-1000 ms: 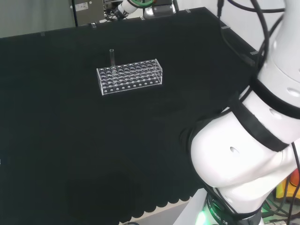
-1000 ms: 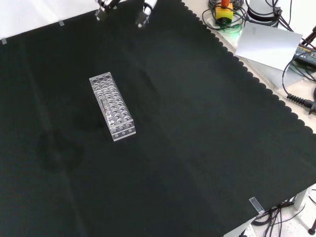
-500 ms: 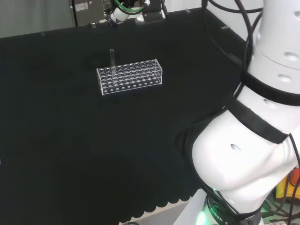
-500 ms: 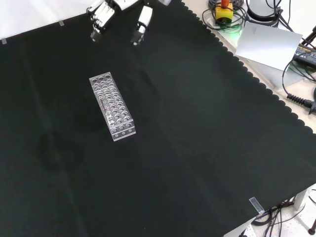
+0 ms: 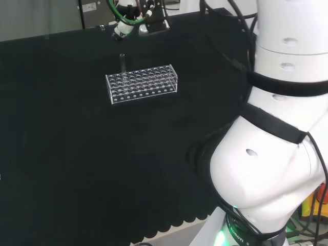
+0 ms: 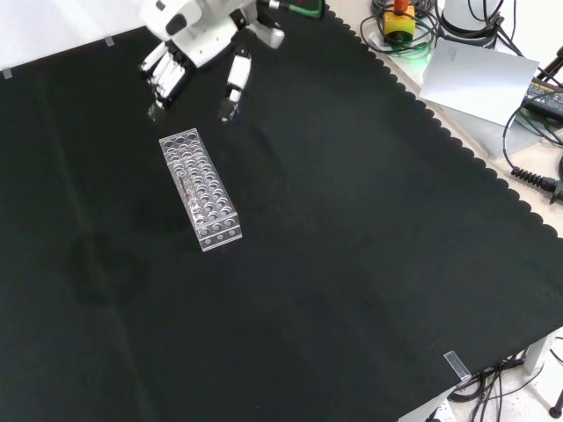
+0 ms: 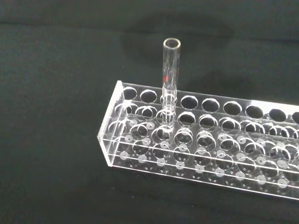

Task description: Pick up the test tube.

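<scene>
The fingers (image 6: 165,75) and thumb point down, spread and nearly straight, grasping nothing. In the front view the hand (image 6: 195,48) hangs above the cloth (image 6: 352,264), just beyond the far end of the clear rack (image 6: 199,189), not touching it. The test tube (image 7: 169,79) stands upright in a hole near one end of the rack, its open mouth rising well above the top plate.

A clear test tube (image 7: 169,74) with a small red mark stands in a clear, hole-patterned rack (image 7: 201,140). The cloth (image 6: 352,264) is black; the hand (image 6: 189,40) is white and black.
</scene>
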You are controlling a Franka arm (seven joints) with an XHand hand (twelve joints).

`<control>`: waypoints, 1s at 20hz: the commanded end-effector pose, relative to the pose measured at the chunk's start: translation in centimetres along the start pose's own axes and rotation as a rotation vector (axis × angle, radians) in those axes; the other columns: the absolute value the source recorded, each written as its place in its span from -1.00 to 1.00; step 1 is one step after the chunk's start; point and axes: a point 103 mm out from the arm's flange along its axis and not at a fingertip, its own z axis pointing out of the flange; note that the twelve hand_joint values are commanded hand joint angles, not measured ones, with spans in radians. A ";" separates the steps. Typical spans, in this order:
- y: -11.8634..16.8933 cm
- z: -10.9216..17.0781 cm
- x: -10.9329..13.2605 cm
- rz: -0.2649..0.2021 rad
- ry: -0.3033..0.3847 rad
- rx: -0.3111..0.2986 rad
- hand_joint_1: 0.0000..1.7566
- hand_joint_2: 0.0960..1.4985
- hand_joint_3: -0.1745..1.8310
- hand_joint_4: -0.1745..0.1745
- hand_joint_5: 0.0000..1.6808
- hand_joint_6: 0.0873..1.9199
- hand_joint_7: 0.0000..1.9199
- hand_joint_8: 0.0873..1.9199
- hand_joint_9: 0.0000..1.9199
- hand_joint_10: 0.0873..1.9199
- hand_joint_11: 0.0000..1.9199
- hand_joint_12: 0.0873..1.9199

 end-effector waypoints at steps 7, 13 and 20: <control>4.1 3.8 0.9 -0.018 -0.074 0.104 -0.13 0.30 -0.84 -0.81 -0.42 -0.96 -0.41 -0.14 -0.51 -0.17 -0.88 0.61; 4.6 6.1 0.8 -0.017 -0.105 0.157 -0.10 0.30 -0.84 -0.81 -0.41 -0.94 -0.40 -0.15 -0.50 -0.18 -0.88 0.60; 5.1 7.8 0.1 -0.001 -0.120 0.190 -0.08 0.30 -0.84 -0.81 -0.41 -0.93 -0.39 -0.15 -0.50 -0.19 -0.87 0.60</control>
